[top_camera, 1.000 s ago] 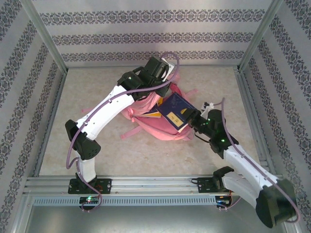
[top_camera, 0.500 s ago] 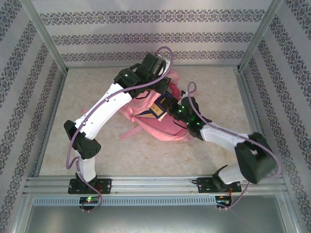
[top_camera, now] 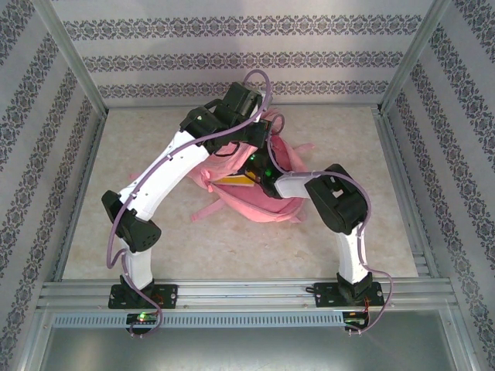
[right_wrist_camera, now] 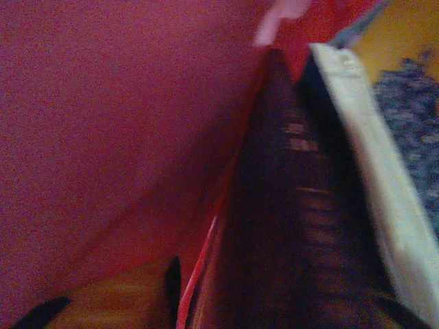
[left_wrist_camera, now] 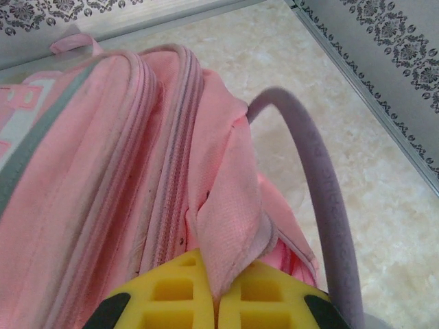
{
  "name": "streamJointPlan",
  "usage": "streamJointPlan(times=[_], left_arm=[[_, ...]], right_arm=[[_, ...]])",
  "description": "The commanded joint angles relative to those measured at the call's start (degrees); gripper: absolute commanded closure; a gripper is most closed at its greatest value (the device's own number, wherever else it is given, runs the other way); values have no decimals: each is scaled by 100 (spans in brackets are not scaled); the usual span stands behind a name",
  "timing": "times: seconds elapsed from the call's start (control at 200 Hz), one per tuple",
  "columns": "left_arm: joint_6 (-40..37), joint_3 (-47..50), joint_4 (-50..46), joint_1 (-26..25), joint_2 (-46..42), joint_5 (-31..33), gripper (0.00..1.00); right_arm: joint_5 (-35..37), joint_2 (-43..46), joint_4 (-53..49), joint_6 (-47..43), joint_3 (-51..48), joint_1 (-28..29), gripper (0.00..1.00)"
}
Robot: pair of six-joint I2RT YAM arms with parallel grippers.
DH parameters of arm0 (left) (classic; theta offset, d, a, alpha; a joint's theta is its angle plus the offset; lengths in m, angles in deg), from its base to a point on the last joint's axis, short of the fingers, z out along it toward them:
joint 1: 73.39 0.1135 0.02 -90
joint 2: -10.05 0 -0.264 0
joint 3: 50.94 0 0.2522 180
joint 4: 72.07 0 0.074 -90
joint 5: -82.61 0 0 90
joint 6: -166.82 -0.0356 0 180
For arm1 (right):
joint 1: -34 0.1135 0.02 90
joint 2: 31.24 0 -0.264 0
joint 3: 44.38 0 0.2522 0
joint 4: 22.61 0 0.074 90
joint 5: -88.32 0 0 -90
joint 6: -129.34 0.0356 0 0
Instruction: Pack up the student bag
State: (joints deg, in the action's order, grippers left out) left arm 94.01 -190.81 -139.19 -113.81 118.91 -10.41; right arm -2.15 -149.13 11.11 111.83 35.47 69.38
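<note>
- Left gripper (left_wrist_camera: pixel 218 288): yellow fingers pressed together on a fold of pink fabric (left_wrist_camera: pixel 230 226) at the mouth of the student bag (top_camera: pixel 267 207). The fold rises straight into the jaws. The rest of the bag runs away ahead of the fingers, zipper lines to their left.
- Purple cable (left_wrist_camera: pixel 315 171) arcs past, just right of the fingers.
- Right gripper (top_camera: pixel 259 171): nosed into the bag's opening, just below and beside the left one. Its wrist view is dim and blurred, but its jaws stand partly open.
- Pink lining lies to its left. A book (right_wrist_camera: pixel 374 178) stands edge-on to its right, pale page block with a blue and yellow cover beyond.
- Step in hand, as we judge it: seating the book inside.
- To do it well, hold the fold up and taut so the mouth stays wide. Slide the book flat along the lining until it bottoms out. Let go only once it rests, then back out along the entry line without snagging fabric or cable.
- Writing: none legible. The grey-and-white trim patch (left_wrist_camera: pixel 20 116) shows no readable text, and the book cover is too blurred.
</note>
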Motion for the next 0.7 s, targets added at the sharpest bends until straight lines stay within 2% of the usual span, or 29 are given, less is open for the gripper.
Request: streamJointPlan(times=[0.0,0.165,0.345,0.435,0.57,0.694], left_arm=[[130,-349,607,3,-88,-242,100],[145,-338,608,61,-13,-159,94],[249,-242,837,109,24,-129,93],[289,-163,969,149,23,-140,93],[347,-6,1078,203,22,-232,92],[382,319,1211,208,-23,-427,92]], right_arm=[[-477,229,490,-140,-38,27,51],[-679,1348,165,-417,-1074,-124,38],[-930,2364,-299,-658,-1981,-360,34],[-1053,2735,-459,-786,-2269,-478,34],[-1245,3307,-1428,-983,-2508,-704,37],[-1148,4388,-2612,-1094,-3045,-1116,48]])
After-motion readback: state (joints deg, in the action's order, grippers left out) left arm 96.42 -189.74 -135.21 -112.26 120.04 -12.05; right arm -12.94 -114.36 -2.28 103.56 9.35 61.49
